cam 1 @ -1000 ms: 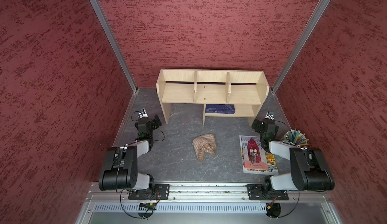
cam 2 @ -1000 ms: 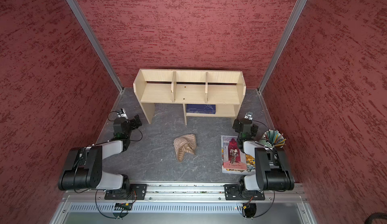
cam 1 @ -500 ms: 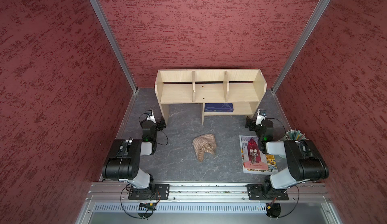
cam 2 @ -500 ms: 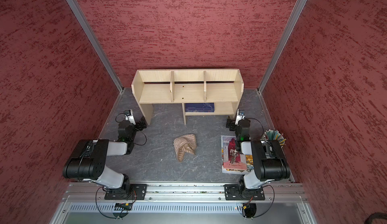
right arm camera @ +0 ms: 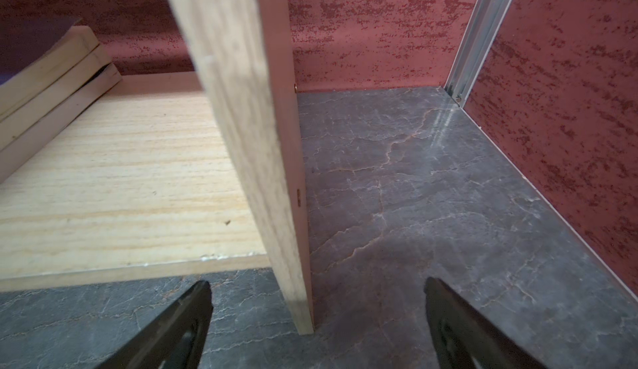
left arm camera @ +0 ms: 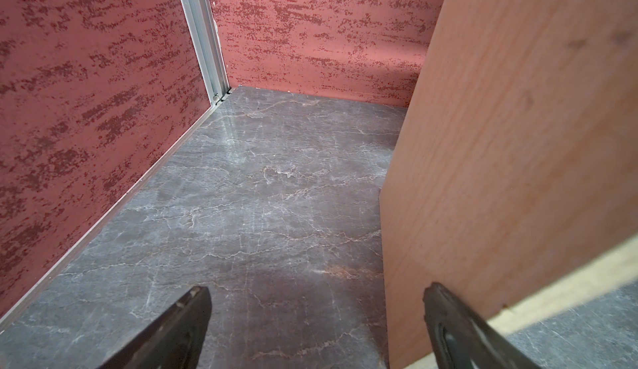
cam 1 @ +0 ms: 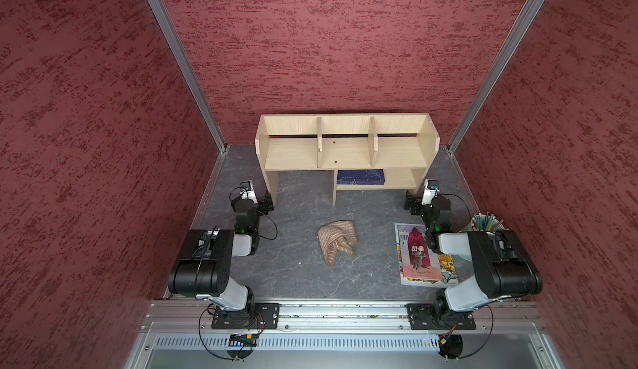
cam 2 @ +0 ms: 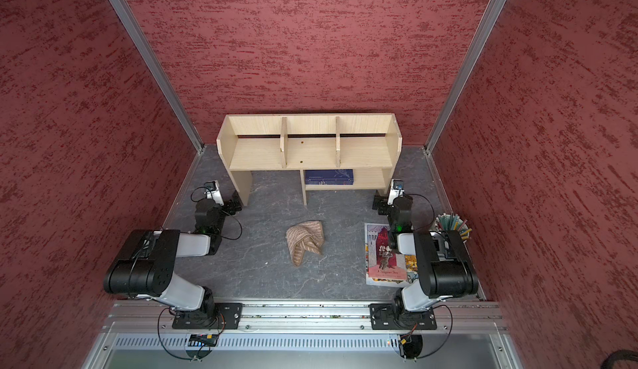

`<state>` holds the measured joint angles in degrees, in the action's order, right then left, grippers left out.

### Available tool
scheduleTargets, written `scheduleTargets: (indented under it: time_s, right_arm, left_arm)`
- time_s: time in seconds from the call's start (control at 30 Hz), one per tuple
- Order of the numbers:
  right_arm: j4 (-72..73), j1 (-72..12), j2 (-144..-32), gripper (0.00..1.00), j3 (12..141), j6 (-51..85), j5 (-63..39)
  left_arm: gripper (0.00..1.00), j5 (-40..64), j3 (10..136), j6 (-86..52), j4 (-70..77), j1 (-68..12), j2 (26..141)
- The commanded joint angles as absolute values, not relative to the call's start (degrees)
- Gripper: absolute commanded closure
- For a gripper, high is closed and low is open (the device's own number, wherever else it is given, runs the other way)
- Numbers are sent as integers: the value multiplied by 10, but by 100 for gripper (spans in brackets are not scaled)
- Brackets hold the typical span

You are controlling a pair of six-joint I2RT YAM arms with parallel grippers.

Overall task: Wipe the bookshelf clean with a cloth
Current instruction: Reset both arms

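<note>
The light-wood bookshelf [cam 1: 293,151] [cam 2: 257,155] stands against the back wall. The striped tan cloth [cam 1: 336,241] [cam 2: 305,239] lies crumpled on the floor in front of it, with neither gripper touching it. My left gripper [cam 1: 266,206] [cam 2: 234,206] [left arm camera: 316,289] is open and empty at the foot of the left side panel [left arm camera: 500,143]; one finger overlaps that panel's front edge. My right gripper [cam 1: 412,206] [cam 2: 379,205] [right arm camera: 317,284] is open and empty, and the right side panel [right arm camera: 248,108] stands just ahead, between its fingers.
A red-covered picture book [cam 1: 419,263] lies under the right arm, with a cup of pens [cam 1: 486,222] beside it. A blue book [cam 1: 360,175] lies on the lower shelf [right arm camera: 121,184]. Red walls close in on three sides.
Both arms have shifted slightly inward, bringing the open grippers up to the bookshelf's two side panels. The cloth has not moved.
</note>
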<state>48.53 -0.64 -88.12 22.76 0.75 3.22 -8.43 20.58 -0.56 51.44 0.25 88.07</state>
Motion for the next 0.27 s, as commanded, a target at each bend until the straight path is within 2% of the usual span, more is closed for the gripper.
scheduleTargets:
  time_s: [0.0,0.23]
  right_arm:
    - [502,-7,-879,2,227,1,25]
    - [501,-9,-878,2,227,1,24]
  left_arm:
    - [0,-63,206,0,538,-3,879]
    - [0,-64,206,1,538,-3,879]
